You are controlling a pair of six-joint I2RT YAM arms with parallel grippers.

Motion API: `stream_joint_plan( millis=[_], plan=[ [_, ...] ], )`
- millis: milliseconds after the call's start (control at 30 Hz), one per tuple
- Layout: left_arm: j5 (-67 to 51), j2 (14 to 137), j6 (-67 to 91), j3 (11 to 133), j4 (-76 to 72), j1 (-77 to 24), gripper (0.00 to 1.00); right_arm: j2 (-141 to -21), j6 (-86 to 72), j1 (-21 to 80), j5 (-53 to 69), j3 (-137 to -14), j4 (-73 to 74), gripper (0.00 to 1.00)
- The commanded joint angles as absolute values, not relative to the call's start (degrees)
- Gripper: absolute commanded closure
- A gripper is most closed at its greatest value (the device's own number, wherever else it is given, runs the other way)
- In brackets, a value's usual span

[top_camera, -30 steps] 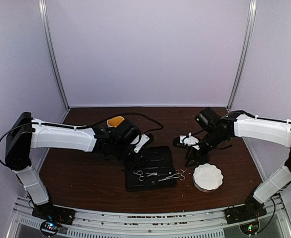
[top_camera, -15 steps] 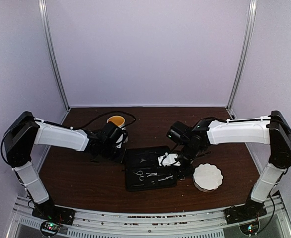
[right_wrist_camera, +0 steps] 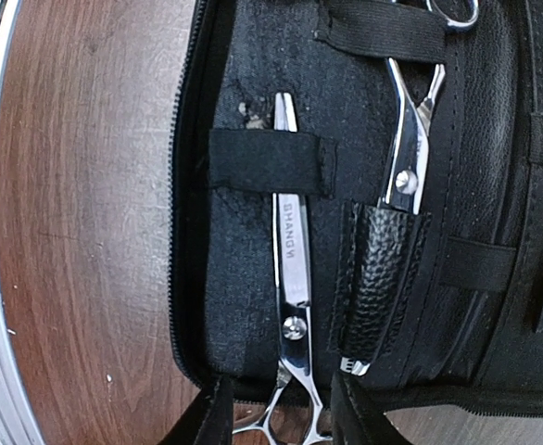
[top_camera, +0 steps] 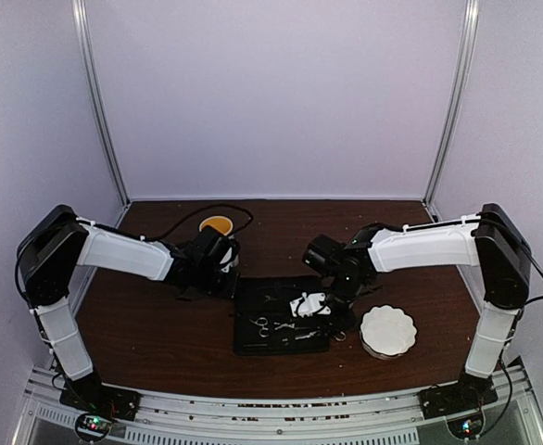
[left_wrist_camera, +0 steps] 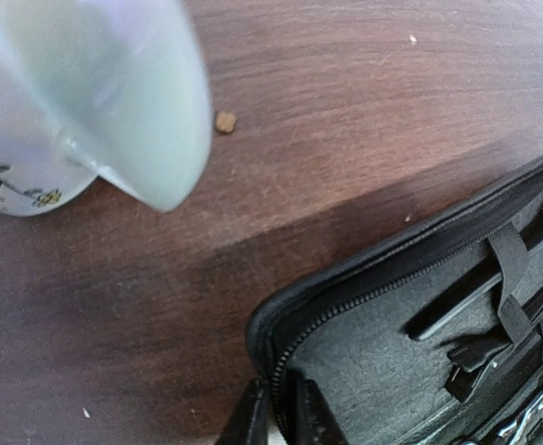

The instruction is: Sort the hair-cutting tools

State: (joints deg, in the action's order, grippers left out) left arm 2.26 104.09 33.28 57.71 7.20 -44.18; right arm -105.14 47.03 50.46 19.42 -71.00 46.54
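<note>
A black zip case (top_camera: 281,298) lies open in the middle of the table. Two silver scissors (right_wrist_camera: 291,269) (right_wrist_camera: 410,139) are tucked under its straps; one has its tip in a leather pocket. My right gripper (right_wrist_camera: 285,422) is open, and the ring handles of the nearer scissors (top_camera: 332,329) lie between its fingers at the case's right end. My left gripper (left_wrist_camera: 281,422) is shut on the case's zip edge (left_wrist_camera: 285,371) at its far left corner. Two thin black clip pieces (left_wrist_camera: 461,298) (left_wrist_camera: 483,357) sit under straps inside the case.
A white patterned mug (top_camera: 218,227) with an orange inside stands behind the left gripper and fills the upper left of the left wrist view (left_wrist_camera: 86,93). A white scalloped plate (top_camera: 387,331) lies right of the case. A black cable (top_camera: 253,215) runs along the left arm.
My right gripper has swung left from near the plate to low over the case's right end. My left gripper has drawn back left to the case's far left corner.
</note>
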Motion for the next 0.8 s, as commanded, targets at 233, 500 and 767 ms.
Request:
stream_joint_plan(
  millis=[233,500,767],
  plan=[
    [0.23,102.74,35.94,54.64,1.77,-44.14,1.00,-108.30,47.47,51.35,18.38,-73.08,45.29,0.67],
    [2.51,99.35,38.23,51.40,0.55,-44.27,1.00,-109.34,46.86,52.97,17.05,-73.28,45.31,0.77],
    [4.04,96.68,40.79,48.21,-2.25,-44.39,1.00,-110.24,43.08,54.69,14.51,-73.80,45.09,0.86]
  ],
)
